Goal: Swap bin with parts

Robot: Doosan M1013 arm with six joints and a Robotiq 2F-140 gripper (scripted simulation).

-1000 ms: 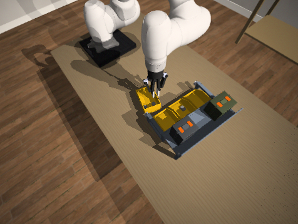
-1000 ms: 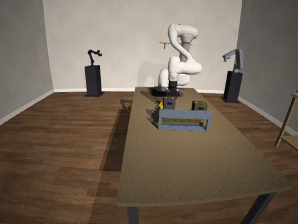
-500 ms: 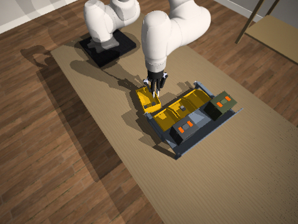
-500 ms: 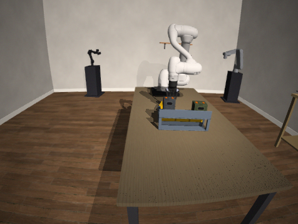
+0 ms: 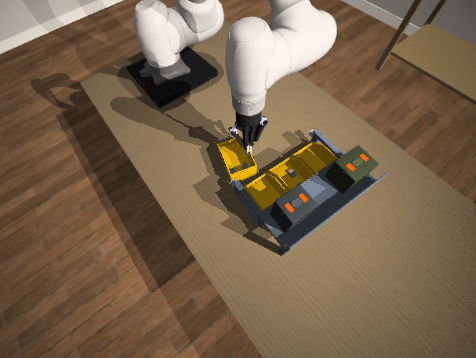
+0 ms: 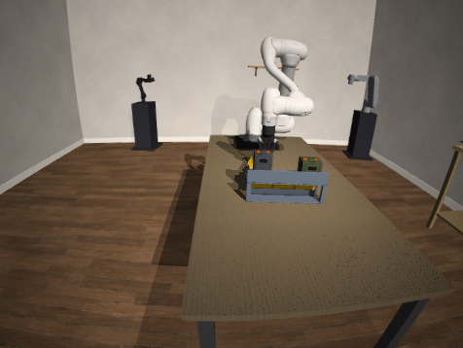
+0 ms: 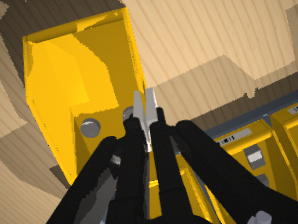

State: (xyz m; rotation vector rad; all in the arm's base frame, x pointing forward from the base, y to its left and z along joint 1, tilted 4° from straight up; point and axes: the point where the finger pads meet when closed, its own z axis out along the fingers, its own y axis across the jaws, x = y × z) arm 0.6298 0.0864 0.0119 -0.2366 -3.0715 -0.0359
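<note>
A yellow open bin (image 5: 236,159) stands on the table just left of the grey shelf (image 5: 305,192), with small grey parts in it. In the wrist view the bin (image 7: 80,90) shows a round grey part (image 7: 89,127) on its floor. My gripper (image 5: 248,144) points straight down over the bin's right side wall. In the wrist view its fingers (image 7: 148,119) are pressed together on the top edge of that thin wall. Yellow bins (image 5: 290,172) stand in a row inside the shelf; the middle one holds a grey part.
A dark grey box (image 5: 295,206) and a green box (image 5: 352,166), both with orange marks, sit on top of the shelf. The robot base (image 5: 172,75) stands at the table's far end. In the exterior view the shelf (image 6: 287,186) has its back to the camera.
</note>
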